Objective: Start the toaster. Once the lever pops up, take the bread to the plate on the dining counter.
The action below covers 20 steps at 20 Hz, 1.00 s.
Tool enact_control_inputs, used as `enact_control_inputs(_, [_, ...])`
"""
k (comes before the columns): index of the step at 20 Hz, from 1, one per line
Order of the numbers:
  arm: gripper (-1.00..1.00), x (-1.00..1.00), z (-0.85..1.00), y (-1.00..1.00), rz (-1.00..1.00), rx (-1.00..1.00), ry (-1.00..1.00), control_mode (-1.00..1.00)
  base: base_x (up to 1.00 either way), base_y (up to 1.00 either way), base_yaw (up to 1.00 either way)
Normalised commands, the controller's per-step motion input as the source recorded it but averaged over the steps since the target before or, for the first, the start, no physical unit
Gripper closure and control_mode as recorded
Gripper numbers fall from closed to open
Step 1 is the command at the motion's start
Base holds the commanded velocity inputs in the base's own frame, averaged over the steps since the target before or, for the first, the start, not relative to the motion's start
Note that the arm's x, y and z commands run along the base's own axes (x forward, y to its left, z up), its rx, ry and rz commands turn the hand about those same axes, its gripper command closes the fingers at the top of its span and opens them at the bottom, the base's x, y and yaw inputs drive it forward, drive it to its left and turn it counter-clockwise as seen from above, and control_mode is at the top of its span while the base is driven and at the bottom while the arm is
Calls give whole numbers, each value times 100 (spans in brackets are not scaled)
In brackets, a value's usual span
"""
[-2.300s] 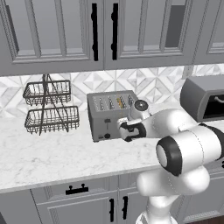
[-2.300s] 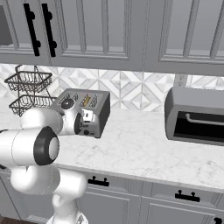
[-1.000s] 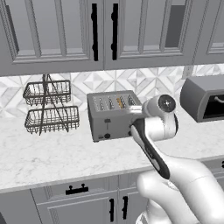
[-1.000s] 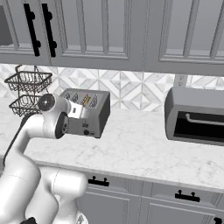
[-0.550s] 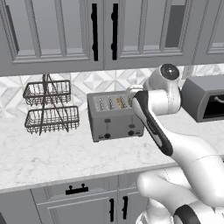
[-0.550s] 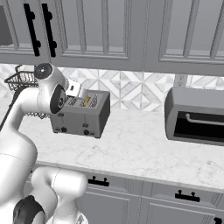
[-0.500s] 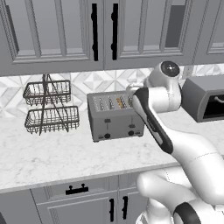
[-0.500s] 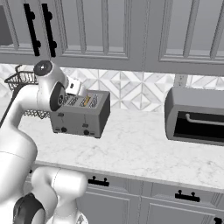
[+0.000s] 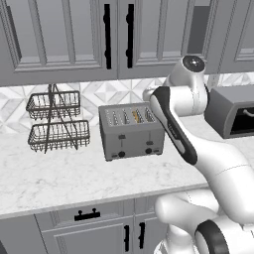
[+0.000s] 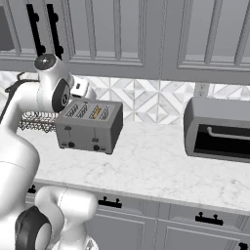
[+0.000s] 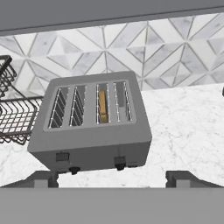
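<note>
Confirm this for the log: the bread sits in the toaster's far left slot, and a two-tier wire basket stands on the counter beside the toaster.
Not quite. The bread sits in the third slot from the left of the toaster, not the far left one; the hand view shows it. The rest holds: the two-tier wire basket stands on the counter beside the toaster.

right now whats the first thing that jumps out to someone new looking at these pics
The grey toaster sits mid-counter against the patterned tile wall, with a tan slice of bread sunk in one of its four slots. The white robot arm arches over the toaster's right side, with the finger tips apart above the front. A two-tier wire basket stands to the toaster's left and a dark boxy oven to its right.
</note>
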Motion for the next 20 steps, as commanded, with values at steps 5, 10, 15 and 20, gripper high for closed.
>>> enact_control_inputs(5, [-100, 0, 0, 0, 0, 0, 0, -100, 0, 0, 0])
enact_control_inputs(10, [-100, 0, 0, 0, 0, 0, 0, -100, 0, 0, 0])
enact_control_inputs(15, [-100, 0, 0, 0, 0, 0, 0, -100, 0, 0, 0])
enact_control_inputs(20, [-100, 0, 0, 0, 0, 0, 0, -100, 0, 0, 0])
